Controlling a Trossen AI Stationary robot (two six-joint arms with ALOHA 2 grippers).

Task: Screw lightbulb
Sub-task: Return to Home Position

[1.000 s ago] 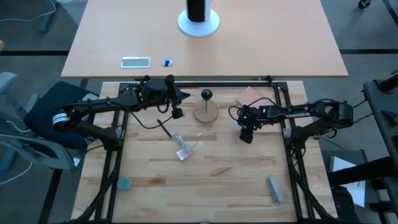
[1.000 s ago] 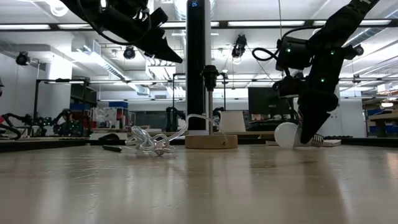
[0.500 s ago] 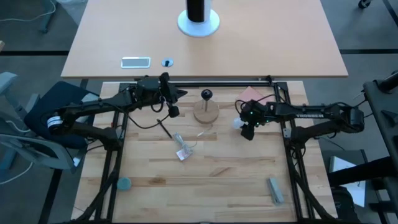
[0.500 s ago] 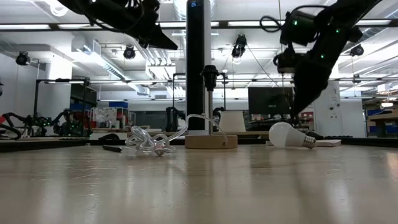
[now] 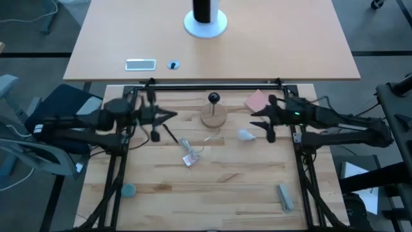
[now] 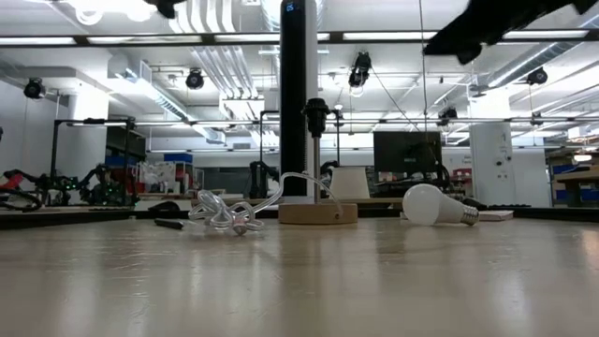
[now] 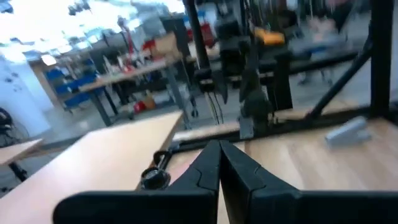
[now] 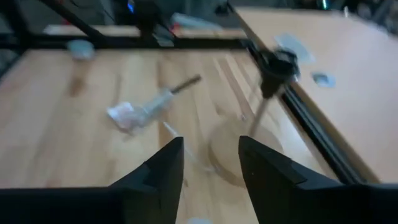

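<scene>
The white lightbulb lies on its side on the table, right of the socket; in the low view its silvery base points right. The black ball socket stands on its round wooden base. My right gripper hangs open above the table, right of the bulb and apart from it; its fingers show in the right wrist view. My left gripper is shut and empty, left of the socket; it also shows in the left wrist view.
A clear cord and a small clear packet lie near the wooden base. A pink block lies at the far right. A teal piece and a grey piece lie near the front edge.
My right gripper has let go of the bulb, risen and drawn back toward the table's right edge. The bulb stays lying on its side on the table. My left gripper has risen and drawn back toward the table's left edge.
</scene>
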